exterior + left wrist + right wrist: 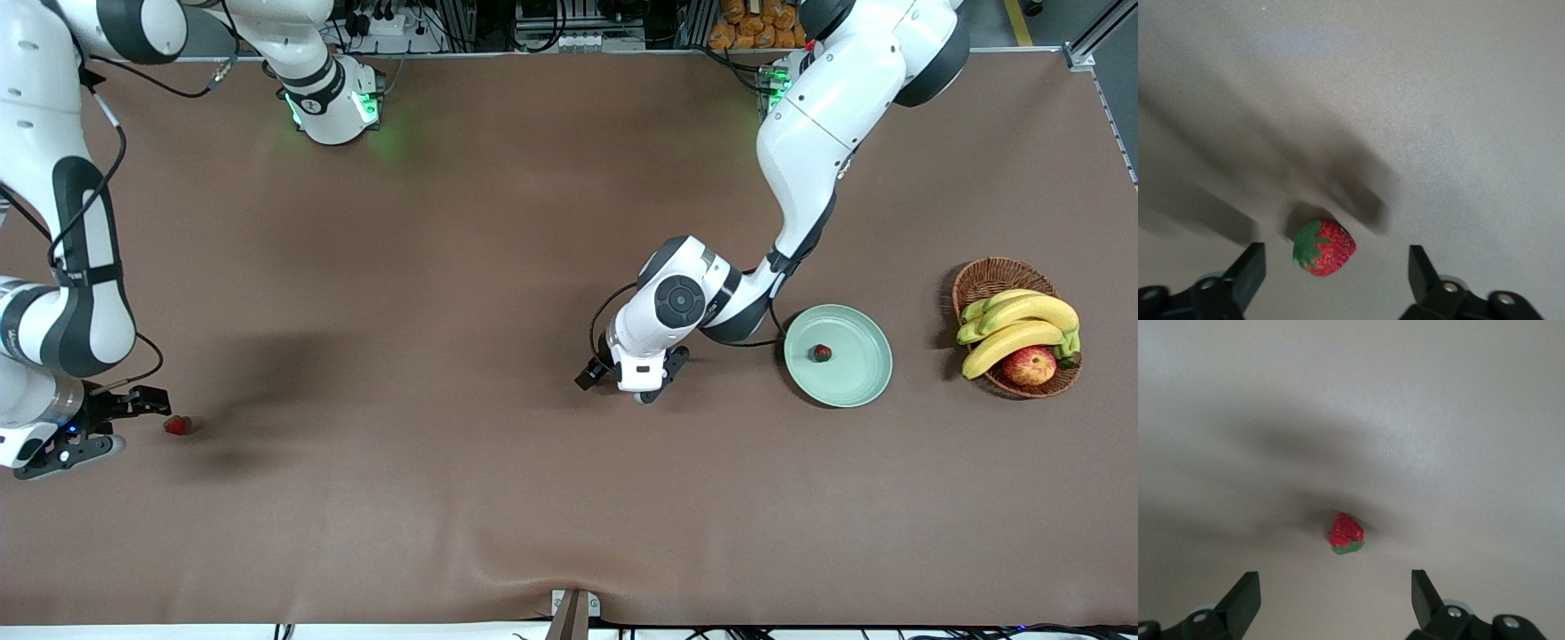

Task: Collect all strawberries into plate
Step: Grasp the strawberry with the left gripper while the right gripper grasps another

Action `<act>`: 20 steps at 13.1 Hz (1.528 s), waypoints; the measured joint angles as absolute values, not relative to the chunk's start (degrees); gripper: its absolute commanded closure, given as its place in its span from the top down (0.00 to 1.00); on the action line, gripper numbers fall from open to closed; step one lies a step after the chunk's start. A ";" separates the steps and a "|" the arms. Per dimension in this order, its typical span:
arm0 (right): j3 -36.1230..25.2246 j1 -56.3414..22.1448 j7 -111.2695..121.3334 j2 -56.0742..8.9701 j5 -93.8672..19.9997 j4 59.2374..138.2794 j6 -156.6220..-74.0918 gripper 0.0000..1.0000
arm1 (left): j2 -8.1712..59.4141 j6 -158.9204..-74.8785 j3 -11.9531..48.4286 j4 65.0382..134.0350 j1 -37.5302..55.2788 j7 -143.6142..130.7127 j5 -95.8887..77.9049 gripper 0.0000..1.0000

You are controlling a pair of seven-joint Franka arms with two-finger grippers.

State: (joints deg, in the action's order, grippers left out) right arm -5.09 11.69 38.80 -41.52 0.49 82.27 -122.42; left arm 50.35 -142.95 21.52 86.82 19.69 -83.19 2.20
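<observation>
The pale green plate [855,378] lies toward the left arm's end of the table with one strawberry [822,353] in it. My left gripper [642,384] hangs open low over the table beside the plate. In the left wrist view a second strawberry [1325,248] lies on the cloth just ahead of the open gripper [1336,275]; the hand hides it in the front view. A third strawberry [178,426] lies near the right arm's end. My right gripper [105,427] is open beside it; the right wrist view shows that strawberry [1347,533] ahead of the gripper [1335,595].
A brown wicker basket [985,272] with bananas [1022,322] and a red-yellow apple [1029,364] stands beside the plate, at the left arm's end. The brown cloth [444,293] covers the table, with a wrinkle at its near edge.
</observation>
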 measured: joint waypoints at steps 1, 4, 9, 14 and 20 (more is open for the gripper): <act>-5.08 11.88 40.55 -42.48 0.56 82.27 -122.71 1.00 | 50.47 -142.95 21.46 86.81 19.70 -83.19 2.20 0.64; -4.63 11.86 44.11 -44.94 1.04 82.27 -123.90 1.00 | 50.64 -142.96 21.34 86.77 19.70 -83.19 2.20 0.56; -4.65 12.12 48.81 -48.20 1.14 82.27 -128.17 1.00 | 50.87 -142.94 21.33 86.75 19.72 -83.18 2.20 0.22; -4.65 12.62 49.10 -49.33 1.14 82.27 -129.31 0.90 | 50.88 -142.96 21.33 86.56 19.74 -83.04 2.20 0.00; -4.63 12.62 49.09 -49.33 1.13 82.19 -129.49 0.66 | 48.67 -141.35 21.00 83.50 18.01 -82.78 2.22 0.00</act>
State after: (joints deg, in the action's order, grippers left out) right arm -4.63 12.62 49.09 -49.33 1.13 82.19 -129.49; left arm 48.67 -141.35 21.00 83.50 18.01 -82.78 2.22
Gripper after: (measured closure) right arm 0.300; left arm 0.639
